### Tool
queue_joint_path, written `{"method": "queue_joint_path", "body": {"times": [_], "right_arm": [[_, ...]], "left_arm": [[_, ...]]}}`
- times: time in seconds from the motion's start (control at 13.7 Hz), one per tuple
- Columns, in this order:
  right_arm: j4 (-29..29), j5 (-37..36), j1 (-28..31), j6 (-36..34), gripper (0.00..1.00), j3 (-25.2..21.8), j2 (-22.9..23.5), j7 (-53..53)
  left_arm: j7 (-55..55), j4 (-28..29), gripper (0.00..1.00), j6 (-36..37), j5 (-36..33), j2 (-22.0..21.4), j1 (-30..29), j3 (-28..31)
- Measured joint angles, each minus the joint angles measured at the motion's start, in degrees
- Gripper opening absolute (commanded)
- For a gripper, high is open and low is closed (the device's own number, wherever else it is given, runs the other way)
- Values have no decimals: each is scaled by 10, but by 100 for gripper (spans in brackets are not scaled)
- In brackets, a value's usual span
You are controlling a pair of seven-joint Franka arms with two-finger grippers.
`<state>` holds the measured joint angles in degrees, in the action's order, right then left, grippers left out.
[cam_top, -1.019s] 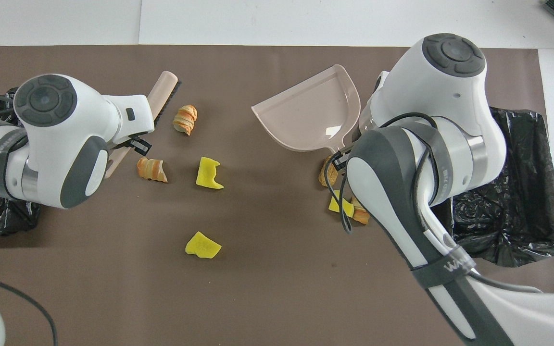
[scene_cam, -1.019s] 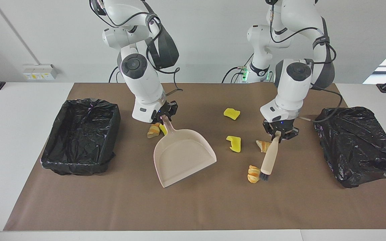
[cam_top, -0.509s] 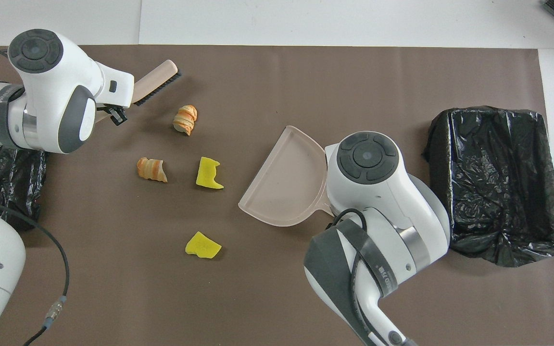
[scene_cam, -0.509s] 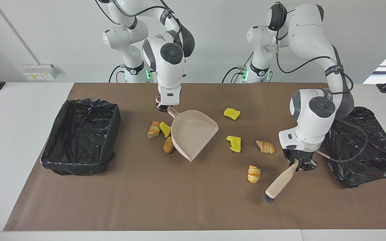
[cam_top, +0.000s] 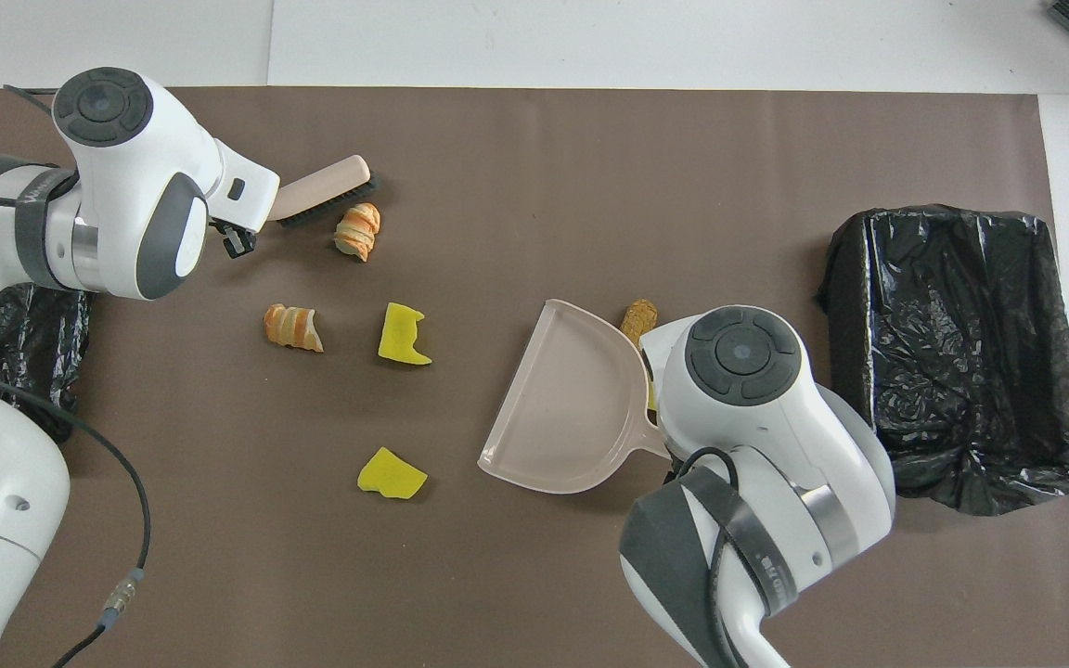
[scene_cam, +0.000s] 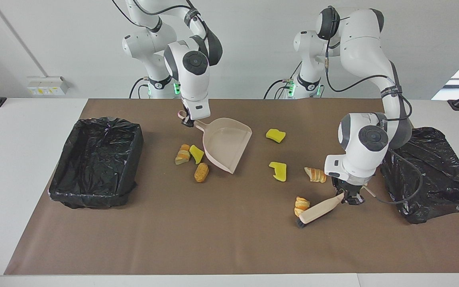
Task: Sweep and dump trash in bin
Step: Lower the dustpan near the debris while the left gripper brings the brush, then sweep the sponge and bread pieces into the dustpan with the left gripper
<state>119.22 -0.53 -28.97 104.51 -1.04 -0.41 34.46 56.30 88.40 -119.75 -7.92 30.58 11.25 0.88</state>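
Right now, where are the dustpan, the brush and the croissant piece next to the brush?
dustpan [scene_cam: 224,146]: facing view, inside of its pink scoop.
brush [scene_cam: 320,210]: facing view, middle of its beige back.
croissant piece [scene_cam: 301,205]: facing view, its striped top.

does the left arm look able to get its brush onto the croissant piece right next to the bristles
Probably yes. The left gripper, shut on the brush, has the bristle end down beside the croissant piece, with bare mat around it. Contact is hard to judge.

Two white glossy arms, dark grey round joint caps, black cables strapped alongside, green base lights.
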Motion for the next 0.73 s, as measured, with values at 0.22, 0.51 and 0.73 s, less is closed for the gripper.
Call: {"method": "queue_joint_path", "body": {"times": [0.22,0.51,0.73], "right_arm": [[21,6,-6,3,0,1,-12,14],[40,6,-21,22,0,2,-12,18],[51,6,-30,24,0,2,-17,43]], "left_arm": [[1,88,0,16,0,-64,28,-2],[1,219,0,68,1,-176,63,-2],[-15,250,0,93,1,-233,71,-2]]}}
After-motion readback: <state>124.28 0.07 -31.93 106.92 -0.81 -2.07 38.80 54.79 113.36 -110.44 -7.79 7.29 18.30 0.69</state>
